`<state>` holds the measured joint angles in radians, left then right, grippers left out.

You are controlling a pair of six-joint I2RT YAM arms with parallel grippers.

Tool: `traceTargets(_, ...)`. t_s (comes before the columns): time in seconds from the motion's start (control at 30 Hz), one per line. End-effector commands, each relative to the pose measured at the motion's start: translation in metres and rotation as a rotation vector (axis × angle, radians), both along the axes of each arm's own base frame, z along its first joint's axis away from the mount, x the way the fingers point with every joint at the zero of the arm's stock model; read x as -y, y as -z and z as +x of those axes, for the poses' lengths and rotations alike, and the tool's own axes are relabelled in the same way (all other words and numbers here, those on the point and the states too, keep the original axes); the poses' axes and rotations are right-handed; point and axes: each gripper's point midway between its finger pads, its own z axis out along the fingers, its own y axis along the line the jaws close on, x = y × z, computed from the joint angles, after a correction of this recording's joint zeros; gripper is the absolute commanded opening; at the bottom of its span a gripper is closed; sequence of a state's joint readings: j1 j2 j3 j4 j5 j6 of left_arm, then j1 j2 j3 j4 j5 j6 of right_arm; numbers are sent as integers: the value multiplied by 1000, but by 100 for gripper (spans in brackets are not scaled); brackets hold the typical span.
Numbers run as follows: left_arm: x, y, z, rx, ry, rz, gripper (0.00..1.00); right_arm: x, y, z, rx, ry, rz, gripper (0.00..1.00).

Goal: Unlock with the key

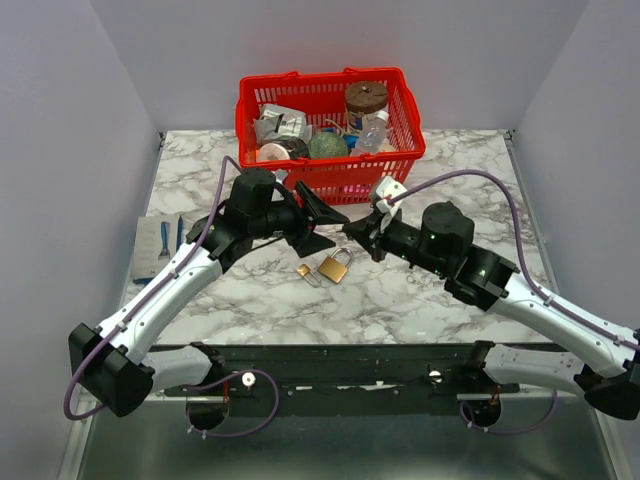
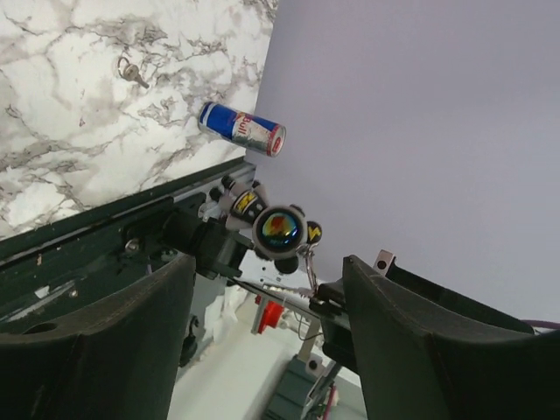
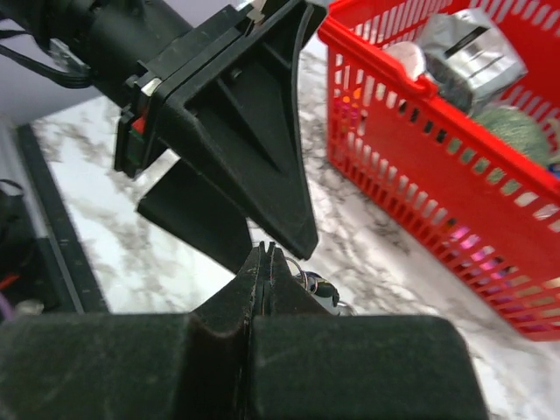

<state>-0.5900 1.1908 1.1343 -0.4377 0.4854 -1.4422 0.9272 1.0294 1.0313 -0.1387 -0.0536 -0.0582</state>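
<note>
left claw of mine hangs released over the middle of the bench, its two black fingers spread wide with nothing between them. right claw is clenched tight just at the left one's tips, nipping the key. from overhead the two claws sit nose to nose, but that view is too coarse to show the key. only my right wrist view shows its ring poking out past the closed tips, with the left fingers looming just beyond and the red basket off to the right. the brass padlock lies flat on the marble, closer to the near edge than the claws and apart from both. a smaller brass padlock lies just beside its left side. neither wrist view catches the padlock. my left wrist view alone shows a blue and silver can on its side by a bench edge, and a small ringed bit on the marble, too small to name.
</note>
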Motion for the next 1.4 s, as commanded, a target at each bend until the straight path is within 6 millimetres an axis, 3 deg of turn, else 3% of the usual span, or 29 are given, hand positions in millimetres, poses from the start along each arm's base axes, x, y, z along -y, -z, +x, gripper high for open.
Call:
traceTargets(0.0,1,2,-13,-124,12,-46,70,1,-19,17,169,98,-42,1)
traceTargets(0.47,4,12,-6,-163,-2,-44,42,-2,-11,13,287,84,-134,1)
traceTargets(0.9,2,18,-3,-168,-25,-37,11,-1,5,-3,355,7,-216,1)
traceTargets(1.07,0,19,1,-156,-52,-29,0,-6,12,-18,358,-57,-229,1)
traceTargets(1.37,-3,21,10,-78,-82,-20,0,-9,25,-26,314,-62,-251,6)
